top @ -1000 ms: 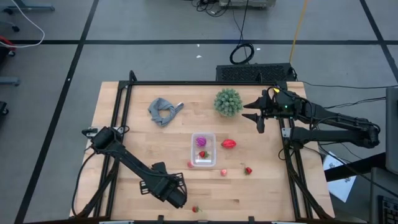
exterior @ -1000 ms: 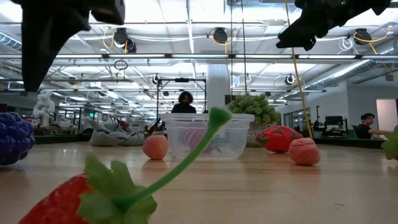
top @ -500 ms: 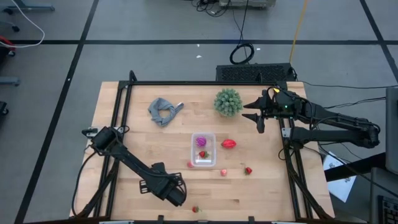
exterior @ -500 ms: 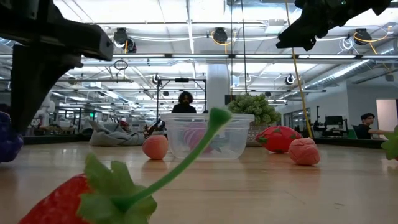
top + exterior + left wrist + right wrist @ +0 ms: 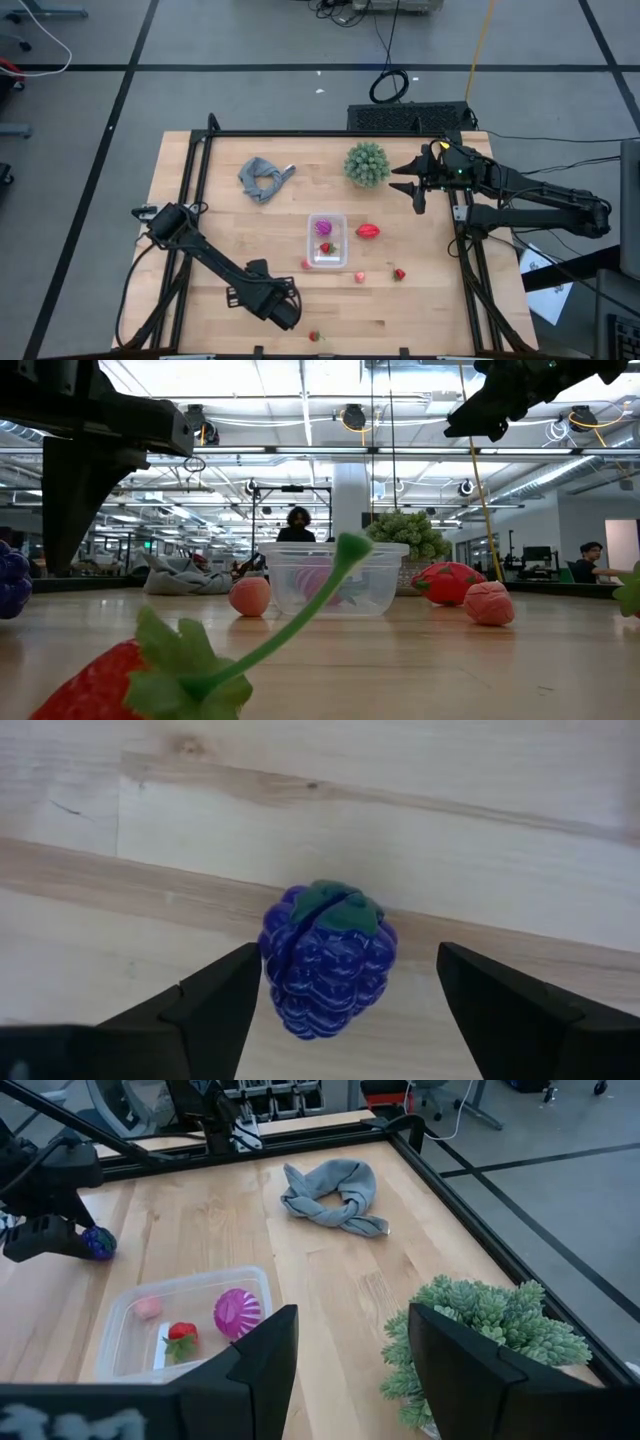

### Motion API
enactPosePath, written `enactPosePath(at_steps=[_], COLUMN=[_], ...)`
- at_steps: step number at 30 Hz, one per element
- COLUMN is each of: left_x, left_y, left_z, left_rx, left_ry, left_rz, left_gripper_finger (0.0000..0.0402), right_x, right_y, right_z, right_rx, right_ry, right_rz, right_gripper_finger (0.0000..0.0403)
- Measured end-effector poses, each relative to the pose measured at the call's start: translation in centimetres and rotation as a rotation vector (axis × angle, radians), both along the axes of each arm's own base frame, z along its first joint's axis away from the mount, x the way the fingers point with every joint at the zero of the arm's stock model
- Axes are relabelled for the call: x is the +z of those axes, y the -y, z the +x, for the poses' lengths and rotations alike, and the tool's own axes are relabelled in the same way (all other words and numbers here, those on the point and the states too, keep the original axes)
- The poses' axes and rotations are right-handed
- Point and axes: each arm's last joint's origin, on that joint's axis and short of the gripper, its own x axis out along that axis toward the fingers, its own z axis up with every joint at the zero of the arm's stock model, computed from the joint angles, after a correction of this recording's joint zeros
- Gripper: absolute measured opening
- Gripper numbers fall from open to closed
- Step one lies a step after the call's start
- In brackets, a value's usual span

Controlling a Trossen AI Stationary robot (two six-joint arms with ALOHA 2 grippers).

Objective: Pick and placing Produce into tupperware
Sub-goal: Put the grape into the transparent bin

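The left claw (image 5: 340,1010) is spread wide around the purple toy grapes (image 5: 328,958) (not squeezing yet), so next it should pinch them.

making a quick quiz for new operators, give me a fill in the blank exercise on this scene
1. The left gripper hangs with open fingers around a toy bunch of ____.
2. Inside the tupperware lie a strawberry and a ____ round fruit.
3. The grey cloth lies on the same far side of the table as the green ____.
4. The right gripper waits beside the plant, holding ____.

Missing words: grapes; magenta; plant; nothing
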Motion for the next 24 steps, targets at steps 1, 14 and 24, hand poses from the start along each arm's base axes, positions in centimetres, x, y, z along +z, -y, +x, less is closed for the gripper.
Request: enactPosePath(at_steps=[1, 14, 24], left_x=[0.0, -2.8, -2.8], left_y=[0.0, -0.3, -0.3], left_z=[0.0, -0.4, -0.5], left_rx=[0.000, -0.001, -0.039], left_ry=[0.000, 0.030, 0.024], left_rz=[0.000, -0.042, -0.045], left_gripper_finger=[0.0309, 0.0305, 0.0263], right_x=[0.0, 0.0, 0.0], right_y=[0.0, 0.0, 0.0], right_z=[0.0, 0.0, 0.0], right_rx=[0.000, 0.000, 0.000], right_ry=[0.000, 0.000, 0.001], right_rz=[0.000, 0.000, 0.000], right_gripper_finger=[0.0183, 0.0183, 0.0183])
